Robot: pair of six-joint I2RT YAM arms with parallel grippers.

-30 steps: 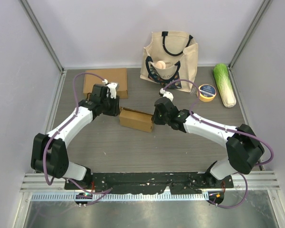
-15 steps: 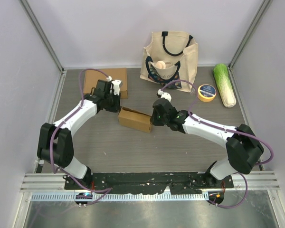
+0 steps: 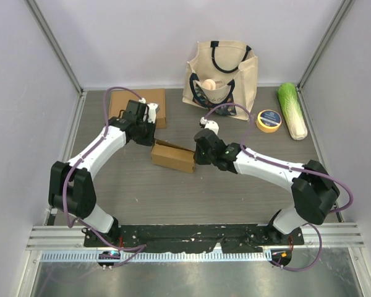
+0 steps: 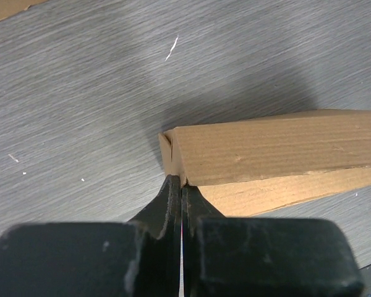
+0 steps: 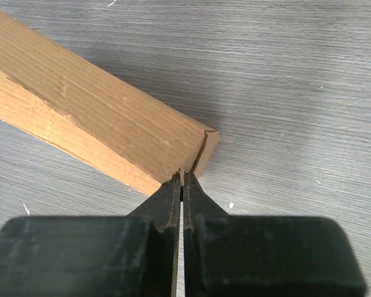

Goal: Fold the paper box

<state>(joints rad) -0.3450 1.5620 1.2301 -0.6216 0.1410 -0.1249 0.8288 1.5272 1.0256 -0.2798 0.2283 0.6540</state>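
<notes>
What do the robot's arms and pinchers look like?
Both the left arm and the right arm have smooth white shells with chunky black joints. A thin purple cable loops along each one. The left gripper and right gripper are black, with two flat fingers tapering to thin tips.

The left gripper (image 4: 181,184) pinches closed at the paper box (image 3: 173,156)
Its fingers meet at the left end corner; box and right gripper (image 5: 181,179) slide slightly leftward

Brown ribbed paper box (image 3: 172,156), grey wood-grain table (image 3: 173,192), black fingers (image 4: 170,204), yellow tape roll (image 3: 269,120)
</notes>
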